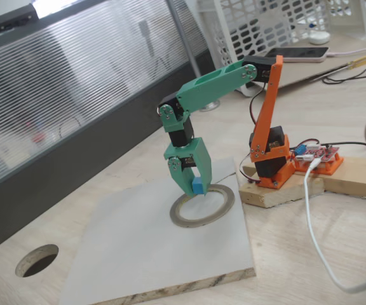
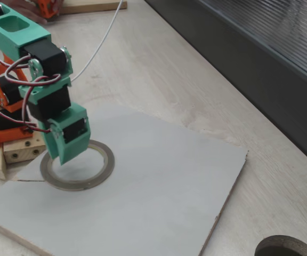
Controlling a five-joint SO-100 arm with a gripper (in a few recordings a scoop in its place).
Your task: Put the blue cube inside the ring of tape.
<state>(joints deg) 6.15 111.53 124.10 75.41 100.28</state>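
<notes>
The cube (image 1: 197, 185) is being pinched by the gripper (image 1: 194, 189) over the ring (image 1: 219, 208). If released high, it could be bouncing out.

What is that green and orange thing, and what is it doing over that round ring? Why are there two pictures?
It is a small robot arm standing on a wooden desk. At its end is a green claw, like two fingers. The claw is pinching a tiny blue cube and holding it over a flat ring of tape, which lies on a grey board. The arm wants to put the cube inside the ring. The two pictures show the same moment from two cameras standing on different sides. In the other picture you see the claw's back above the ring. The dark round thing is a hole in the desk.
</notes>
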